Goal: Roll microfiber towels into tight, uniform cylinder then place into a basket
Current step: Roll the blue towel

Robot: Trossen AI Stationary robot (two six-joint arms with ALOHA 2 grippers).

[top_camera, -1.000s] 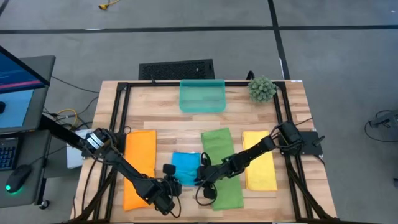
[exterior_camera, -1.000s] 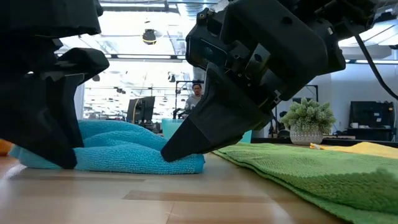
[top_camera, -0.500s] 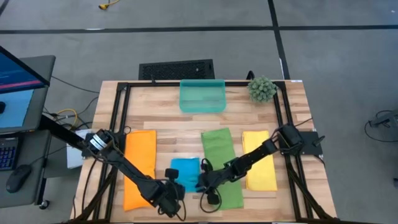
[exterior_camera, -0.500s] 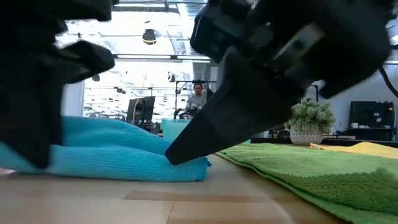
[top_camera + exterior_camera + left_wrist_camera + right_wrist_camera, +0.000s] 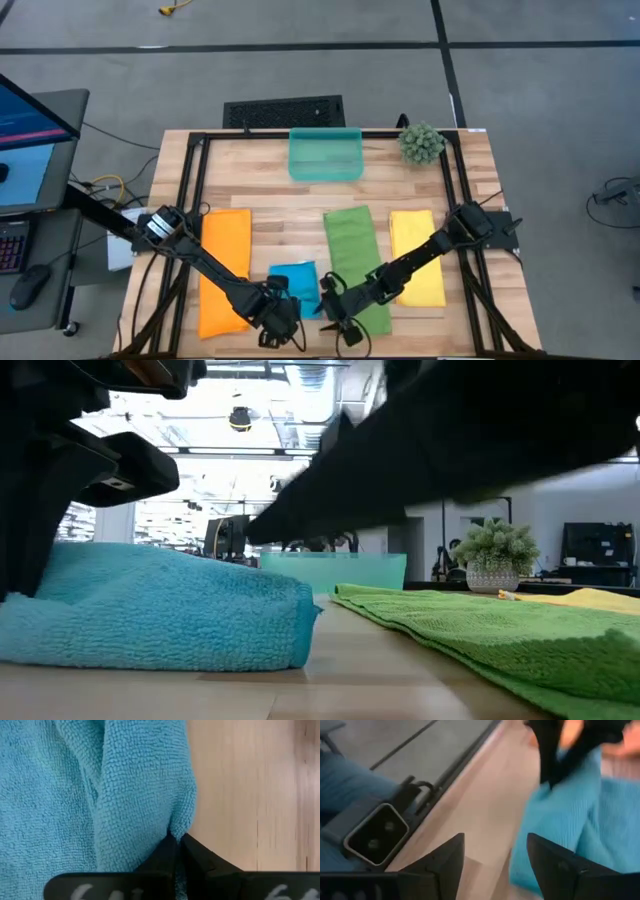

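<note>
**A:** On the butcher-block table (image 5: 270,195), going from the left, what lies there?

**B:** First the orange towel (image 5: 222,268), a flat, plush rectangle. Next the blue towel (image 5: 295,284), folded back on itself into a short, thick wad near the front edge; in the low view its looped pile is plain to see. Then the green towel (image 5: 356,250), flat and long, and the yellow towel (image 5: 418,258), flat as well. The basket (image 5: 325,154), translucent teal plastic with low walls, sits at the far edge, well apart from the towels, with a spiky green plant ball (image 5: 421,143) to its right.

**B:** And the claws?

**A:** The left gripper (image 5: 176,842) is pinched tight on a corner fold of the blue towel; its wrist view shows the two dark fingertips meeting on the cloth. The right gripper (image 5: 338,316) sits just beside the towel's right edge, fingers spread apart with bare wood between them, gripping nothing.

**B:** Any writing?

**A:** Pale marks show on the left gripper's fingers, but too cropped to read.

**A:** The room?

**B:** Grey floor, a black frame round the table, a monitor (image 5: 30,150) and keyboard on a desk at left. The low view shows a bright hall with screens behind.
</note>
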